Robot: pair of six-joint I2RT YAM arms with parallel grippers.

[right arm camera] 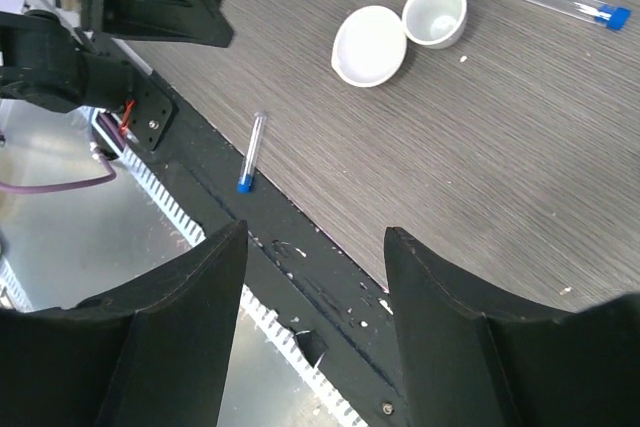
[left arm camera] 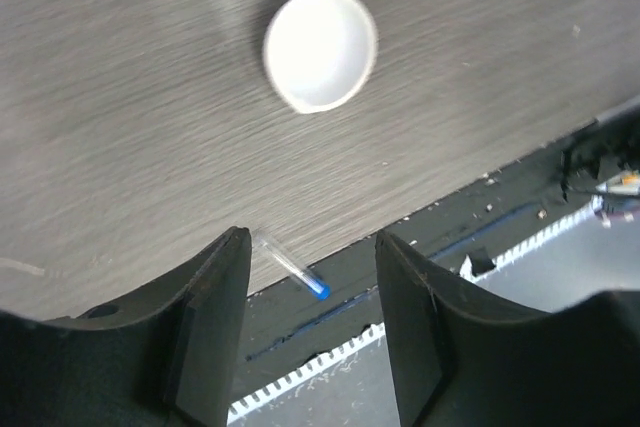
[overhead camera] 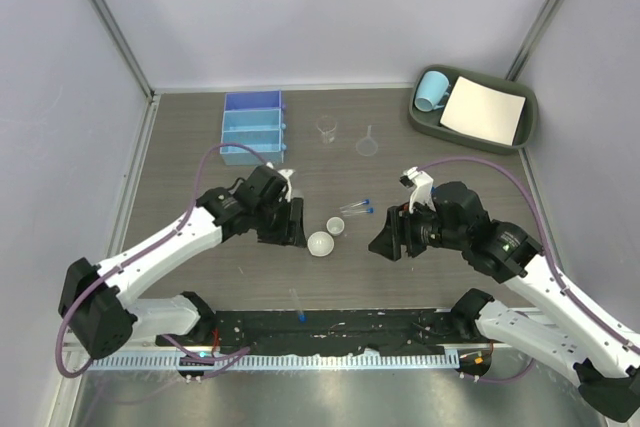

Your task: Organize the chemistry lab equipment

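Pale grey walls, joined by slanted metal corner posts, closed in a grey wood-grain surface [overhead camera: 200, 162]. At the far left sat a blue, see-through tube rack [overhead camera: 252, 127] divided into compartments. To its right stood a small clear beaker [overhead camera: 327, 129], with a clear funnel [overhead camera: 368, 142] just beside it. In the far right corner, a dark green tray [overhead camera: 530, 122] held a light-blue mug [overhead camera: 432, 90] and a sheet of white paper [overhead camera: 484, 110].

Near the middle lay two blue-capped tubes [overhead camera: 357, 208], side by side. Just in front of them sat two small white dishes [right arm camera: 370, 44], very close together; whether they touched could not be told.

A black rail [overhead camera: 380, 325] ran along the near edge of the surface. One more blue-capped tube [right arm camera: 252, 152] lay there alone, its cap end resting over the rail.

Both arms reached in from the near edge. The left claw [overhead camera: 297, 227] hovered just left of the dishes, its fingers spread wide and holding nothing. The right claw [overhead camera: 385, 237] hovered to their right, likewise wide apart and empty.
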